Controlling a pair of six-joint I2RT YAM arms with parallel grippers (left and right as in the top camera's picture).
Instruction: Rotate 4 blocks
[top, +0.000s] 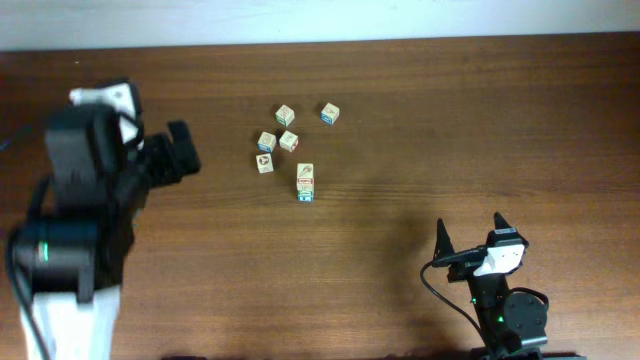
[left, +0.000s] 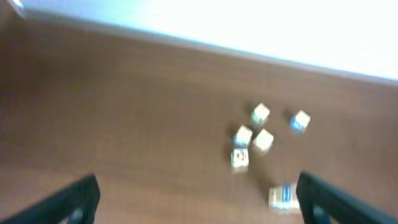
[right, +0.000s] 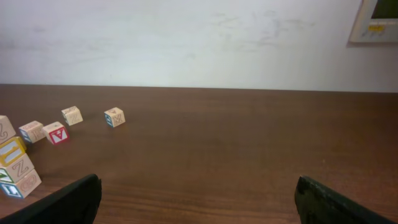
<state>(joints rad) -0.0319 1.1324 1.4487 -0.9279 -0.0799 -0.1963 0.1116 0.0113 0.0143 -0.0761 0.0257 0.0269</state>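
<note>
The blocks (top: 288, 141) lie in a loose cluster on the far middle of the table (top: 450, 120), and none of them is in a grip. Four sit close together, a lone block (top: 329, 113) stands a little to their right, and a stack of four stands on the near side of the cluster. There are more blocks here than the four the task asks for. The left gripper (top: 185, 150) hangs to the left of the cluster, apart from it, its jaws spread wide with nothing between them. Its own camera is blurred but shows the blocks ahead. The right gripper (top: 469, 225) sits at the near right of the table, well apart from the blocks, likewise wide open and empty. No mark tells a turned block from the rest, so the pictures do not show any rotation done. I judge the work at or near its start, with probably all four rotations left. The left gripper is the better placed to reach a block.
</note>
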